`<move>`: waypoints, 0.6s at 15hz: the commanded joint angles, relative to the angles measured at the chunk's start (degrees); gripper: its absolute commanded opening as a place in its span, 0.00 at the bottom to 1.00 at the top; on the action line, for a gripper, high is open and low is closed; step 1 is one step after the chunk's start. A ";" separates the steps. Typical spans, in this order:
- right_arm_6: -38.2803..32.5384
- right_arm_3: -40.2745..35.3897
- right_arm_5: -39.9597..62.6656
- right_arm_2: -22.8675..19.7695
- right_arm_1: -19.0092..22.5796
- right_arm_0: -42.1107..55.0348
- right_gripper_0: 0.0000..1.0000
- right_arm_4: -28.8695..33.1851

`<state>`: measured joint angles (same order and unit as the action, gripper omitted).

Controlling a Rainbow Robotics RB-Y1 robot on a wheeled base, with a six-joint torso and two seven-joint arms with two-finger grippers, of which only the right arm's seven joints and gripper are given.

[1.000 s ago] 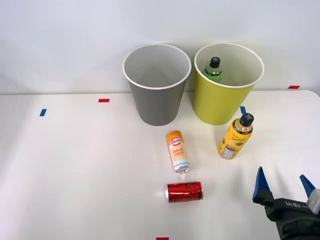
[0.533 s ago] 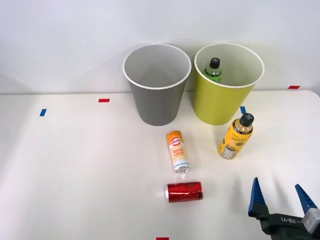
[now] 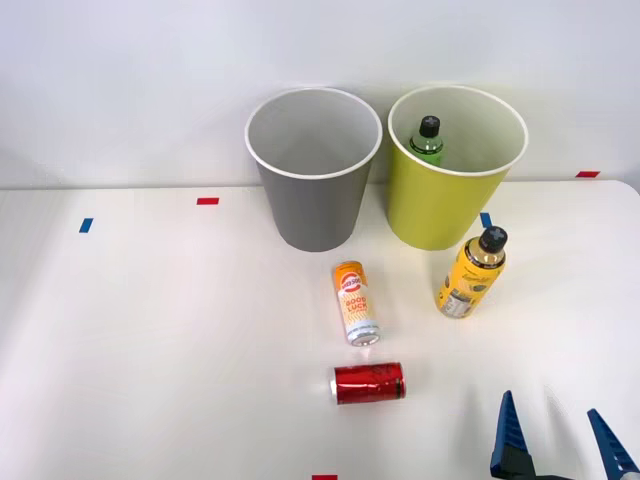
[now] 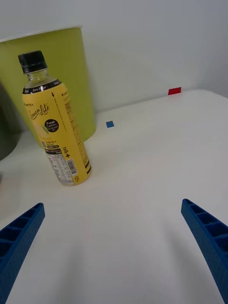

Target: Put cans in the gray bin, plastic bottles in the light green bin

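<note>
My right gripper (image 3: 560, 448) sits at the near right edge of the table (image 3: 150, 330), fingers (image 4: 19, 237) spread wide, released, holding nothing and touching nothing. In the wrist view the two blue ribbed tips frame bare tabletop, with the yellow bottle (image 4: 54, 121) ahead between them, well apart from both.

Gray bin (image 3: 314, 170) stands upright at the back centre; I see only its pale inside, no item in it. Green bin (image 3: 455, 170) stands just beside it on its right, close but I cannot tell if they touch. A green-label bottle (image 3: 428, 138) is inside the green bin, black cap up, neck and cap showing above the front wall.

Yellow bottle stands on the table just in front of the green bin, slightly tilted in the front view, cap on. A small blue tape mark (image 3: 485, 219) lies just right of the green bin.

Orange can (image 3: 355, 302) lies on its side in front of the gray bin, pointing roughly toward it. Red can (image 3: 369, 383) lies on its side nearer me, crosswise, close to the orange can's near end but not touching.
</note>
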<state>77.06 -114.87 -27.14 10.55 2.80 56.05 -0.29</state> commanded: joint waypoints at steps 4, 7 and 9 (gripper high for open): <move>0.98 7.56 -7.23 0.97 -0.77 -2.52 1.00 0.12; 1.95 10.55 -10.74 2.20 -0.77 -3.75 1.00 0.29; 2.74 10.90 -10.83 2.72 -0.60 -3.66 1.00 0.47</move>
<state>79.33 -104.18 -37.91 12.92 2.09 52.33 0.11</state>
